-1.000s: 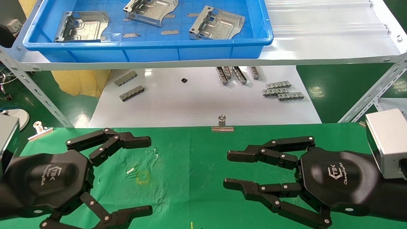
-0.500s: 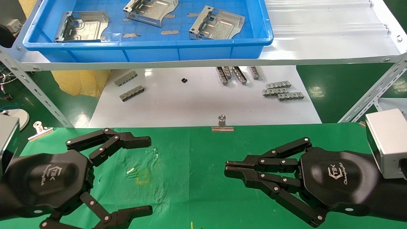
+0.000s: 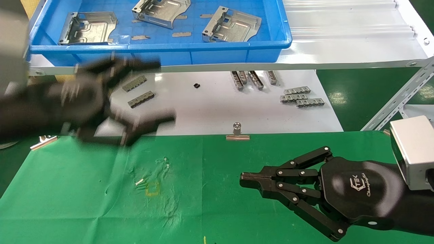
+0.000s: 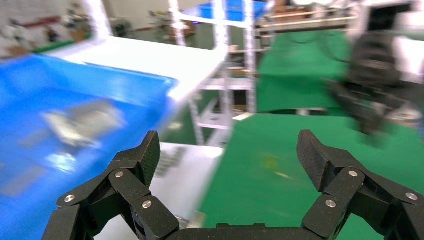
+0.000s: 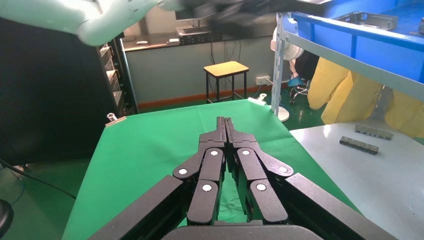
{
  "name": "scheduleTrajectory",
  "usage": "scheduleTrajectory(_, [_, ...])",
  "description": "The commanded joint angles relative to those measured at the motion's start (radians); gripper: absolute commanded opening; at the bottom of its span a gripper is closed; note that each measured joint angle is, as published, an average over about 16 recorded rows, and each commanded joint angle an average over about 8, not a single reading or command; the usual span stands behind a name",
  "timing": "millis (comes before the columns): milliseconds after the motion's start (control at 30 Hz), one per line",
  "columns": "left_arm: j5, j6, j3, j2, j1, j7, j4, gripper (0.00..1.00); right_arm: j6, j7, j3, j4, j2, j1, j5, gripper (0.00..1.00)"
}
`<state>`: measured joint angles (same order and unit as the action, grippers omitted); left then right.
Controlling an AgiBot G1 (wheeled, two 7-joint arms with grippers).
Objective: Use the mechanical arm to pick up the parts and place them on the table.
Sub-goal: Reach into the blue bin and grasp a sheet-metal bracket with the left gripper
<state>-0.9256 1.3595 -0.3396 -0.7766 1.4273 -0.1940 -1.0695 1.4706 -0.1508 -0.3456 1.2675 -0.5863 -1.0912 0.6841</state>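
Left gripper (image 3: 149,91) up above the far edge of the worktop (image 3: 84,196), blurred in head view, over the white board (image 3: 210,108) and just in front of the blue tray (image 3: 169,54); fingers spread wide, nothing between them (left wrist view confirms, gripper (image 4: 227,155) open with both finger pads clear). Right gripper (image 3: 249,179) high over the green cloth on the right side, pointing toward the robot's left, fingers pressed together and holding nothing; right wrist view shows the tips (image 5: 225,125) meeting over the cloth.

Parts, three of them, all in the blue tray on the white shelf: left part (image 3: 88,27) near the tray's left end, middle part (image 3: 161,12) toward the back, right part (image 3: 232,28) close to the tray's right end. All well apart from each other, none on the worktop. Left gripper is near the tray's front wall, below the left part, not touching any part.

Small grey slotted bars (image 3: 137,91) on the white board, two on the left, more in a group on the right (image 3: 300,96). Binder clip (image 3: 237,134) at the middle of the cloth's far edge, another clip (image 3: 42,142) at the left corner. Small yellow square mark (image 3: 152,189) on the cloth near the centre.
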Motion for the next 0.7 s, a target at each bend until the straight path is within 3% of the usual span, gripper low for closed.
scheduleTrajectory(33, [-0.045,-0.026,-0.018,-0.039,0.079,-0.008,0.051,1.00,0.000,0.000,0.000,0.000,0.000,0.000,0.000,0.00])
scheduleTrajectory(300, [-0.268,-0.230,-0.114,-0.280,0.410,0.056,0.532,1.00,0.000,0.000,0.000,0.000,0.000,0.000,0.000,0.00])
scheduleTrajectory(533, [-0.402,-0.548,-0.169,-0.457,0.566,0.114,0.856,1.00,0.000,0.000,0.000,0.000,0.000,0.000,0.000,0.00])
scheduleTrajectory(567, [-0.413,-0.581,-0.174,-0.475,0.577,0.118,0.886,0.97,0.000,0.000,0.000,0.000,0.000,0.000,0.000,0.00])
scheduleTrajectory(633, [-0.427,-0.629,-0.181,-0.504,0.594,0.121,0.936,0.76,0.000,0.000,0.000,0.000,0.000,0.000,0.000,0.00])
scheduleTrajectory(667, [-0.429,-0.646,-0.182,-0.515,0.600,0.119,0.957,0.64,0.000,0.000,0.000,0.000,0.000,0.000,0.000,0.04])
scheduleTrajectory(700, [-0.429,-0.659,-0.181,-0.525,0.605,0.115,0.976,0.51,0.000,0.000,0.000,0.000,0.000,0.000,0.000,0.15])
